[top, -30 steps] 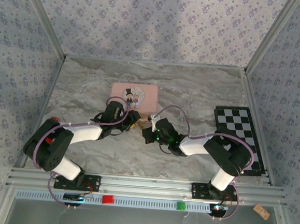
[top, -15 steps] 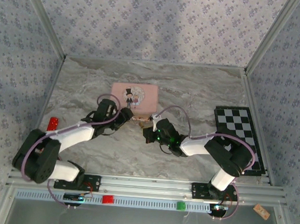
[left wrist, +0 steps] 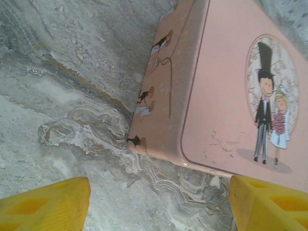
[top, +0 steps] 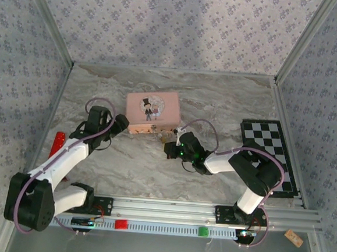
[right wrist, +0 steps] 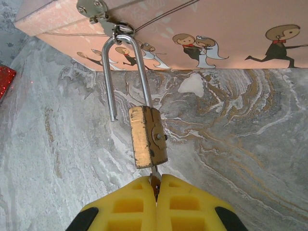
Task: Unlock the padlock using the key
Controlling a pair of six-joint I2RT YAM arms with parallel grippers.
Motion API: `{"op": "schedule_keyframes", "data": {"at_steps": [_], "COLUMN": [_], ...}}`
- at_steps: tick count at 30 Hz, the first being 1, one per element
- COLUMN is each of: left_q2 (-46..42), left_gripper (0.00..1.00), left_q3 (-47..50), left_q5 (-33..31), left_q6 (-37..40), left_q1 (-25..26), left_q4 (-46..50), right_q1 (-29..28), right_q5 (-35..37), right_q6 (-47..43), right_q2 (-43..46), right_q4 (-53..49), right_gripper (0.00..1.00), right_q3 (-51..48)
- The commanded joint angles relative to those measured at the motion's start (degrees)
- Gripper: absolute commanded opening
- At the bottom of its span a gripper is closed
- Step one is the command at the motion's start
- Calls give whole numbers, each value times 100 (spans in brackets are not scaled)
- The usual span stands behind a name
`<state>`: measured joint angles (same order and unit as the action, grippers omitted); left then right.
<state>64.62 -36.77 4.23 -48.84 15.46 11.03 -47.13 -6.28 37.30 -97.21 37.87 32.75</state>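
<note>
With the key (right wrist: 154,178) clenched in the right pincer (right wrist: 157,188) and the padlock (right wrist: 148,137) hung just ahead of its tips, shackle sprung open yet hooked in the latch (right wrist: 96,8) of the pink box (right wrist: 216,19), the box could be dragged by any pull, since nothing is gripped by the released left pincer (left wrist: 159,198).
</note>
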Motion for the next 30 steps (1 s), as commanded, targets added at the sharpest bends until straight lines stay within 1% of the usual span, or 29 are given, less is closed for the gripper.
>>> {"op": "schedule_keyframes", "data": {"at_steps": [1, 3, 5, 10, 14, 20, 26, 28, 30], "left_q2": [275, 336, 382, 791, 1222, 1496, 1609, 1690, 1765], "left_gripper": [75, 75, 76, 76, 75, 74, 74, 74, 73], "left_q3": [-368, -327, -304, -596, -859, -846, -934, -959, -959], "left_q5": [461, 580, 556, 437, 391, 500, 516, 544, 568], "left_q6": [450, 530, 640, 909, 754, 648, 701, 720, 711], "left_q1": [-17, -17, -26, -111, -174, -175, -175, -175, -175], "left_q4": [-217, -573, -777, -551, -168, -362, -416, -434, -490], "right_q1": [110, 121, 103, 132, 150, 188, 218, 260, 320], "right_q5": [13, -252, -458, -449, -319, -332, -455, -610, -693], "right_q6": [286, 196, 48, 49, -21, -11, -84, -347, -477], "right_q2": [-122, -173, -227, -307, -299, -351, -202, -42, 154], "right_q4": [-199, -249, -402, -786, -1098, -1346, -1176, -963, -907], "right_gripper": [0, 1, 2, 3, 5, 18, 33, 38, 40], "right_q3": [-73, 1, 132, 291, 387, 480, 319, 157, 46]}}
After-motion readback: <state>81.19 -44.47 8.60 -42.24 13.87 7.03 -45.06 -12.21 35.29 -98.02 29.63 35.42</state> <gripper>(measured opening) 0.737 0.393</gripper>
